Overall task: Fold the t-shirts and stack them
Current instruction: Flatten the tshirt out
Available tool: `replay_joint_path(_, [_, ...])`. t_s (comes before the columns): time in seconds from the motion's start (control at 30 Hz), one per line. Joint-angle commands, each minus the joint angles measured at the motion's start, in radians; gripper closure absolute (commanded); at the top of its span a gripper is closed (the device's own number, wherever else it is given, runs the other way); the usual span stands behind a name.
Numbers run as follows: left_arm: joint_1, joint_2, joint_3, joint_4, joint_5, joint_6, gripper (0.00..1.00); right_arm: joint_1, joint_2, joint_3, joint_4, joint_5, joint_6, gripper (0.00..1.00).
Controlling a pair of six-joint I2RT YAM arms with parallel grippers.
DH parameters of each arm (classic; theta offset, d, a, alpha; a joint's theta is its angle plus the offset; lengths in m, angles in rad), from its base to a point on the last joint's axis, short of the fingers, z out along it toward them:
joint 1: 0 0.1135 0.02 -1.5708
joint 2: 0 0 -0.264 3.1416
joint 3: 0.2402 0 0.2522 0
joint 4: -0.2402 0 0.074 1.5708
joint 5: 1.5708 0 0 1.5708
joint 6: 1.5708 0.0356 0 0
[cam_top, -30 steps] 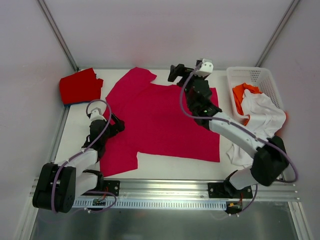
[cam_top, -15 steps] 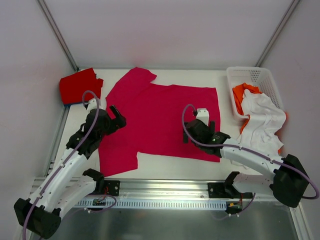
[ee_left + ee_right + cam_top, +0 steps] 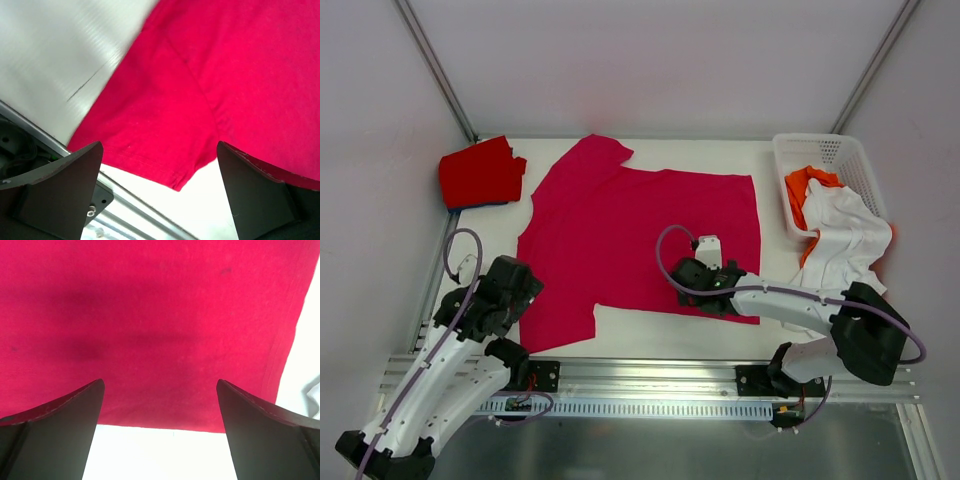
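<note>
Lying under right claw (image 3: 160,390): crimson-pink t-shirt (image 3: 620,230)

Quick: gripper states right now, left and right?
Left gripper: open, holding nothing, above the crimson t-shirt at its near sleeve.
Right gripper: open, holding nothing, over that shirt's near hem.

The large t-shirt (image 3: 640,230) is a plain crimson-pink with no print (faint darker shadow patches cross it in the right wrist view). The folded t-shirt (image 3: 478,172) is a deeper, truer red. One crumpled t-shirt (image 3: 802,186) is bright orange, and another t-shirt (image 3: 848,235) is plain white. The basket (image 3: 830,150) is white with a lattice pattern. The table (image 3: 660,335) is white. The left arm (image 3: 450,385) and right arm (image 3: 790,303) are white and black, with purple cables (image 3: 446,262).
</note>
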Motion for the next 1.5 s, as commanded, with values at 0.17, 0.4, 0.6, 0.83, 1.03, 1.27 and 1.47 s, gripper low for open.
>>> replay_joint_path(0.17, [-0.005, -0.089, -0.341, 0.118, 0.102, -0.311, 0.01, 0.019, 0.022, -0.032, 0.035, -0.068, 0.038, 0.0])
replay_joint_path(0.4, [-0.007, -0.122, -0.421, 0.123, 0.055, -0.283, 0.01, 0.019, -0.126, -0.114, 0.095, -0.093, 0.0, 0.01])
replay_joint_path(0.6, [-0.01, -0.008, -0.357, 0.119, 0.007, -0.27, 0.01, 0.019, -0.217, -0.129, 0.051, -0.059, 0.017, 0.01])
replay_joint_path(0.83, [-0.05, -0.023, -0.357, 0.12, 0.042, -0.248, 0.01, 0.019, -0.223, -0.16, 0.039, -0.07, 0.058, 0.01])
replay_joint_path(1.03, [-0.056, -0.089, -0.406, 0.157, 0.061, -0.228, 0.01, 0.02, -0.183, -0.134, 0.01, -0.062, 0.076, 0.0])
replay_joint_path(1.27, [-0.073, -0.052, -0.407, 0.214, 0.049, -0.17, 0.15, 0.02, -0.176, -0.134, -0.014, -0.047, 0.115, 0.01])
replay_joint_path(1.47, [-0.074, -0.07, -0.435, 0.266, 0.053, -0.15, 0.54, 0.022, -0.177, -0.124, -0.064, -0.035, 0.138, 0.01])
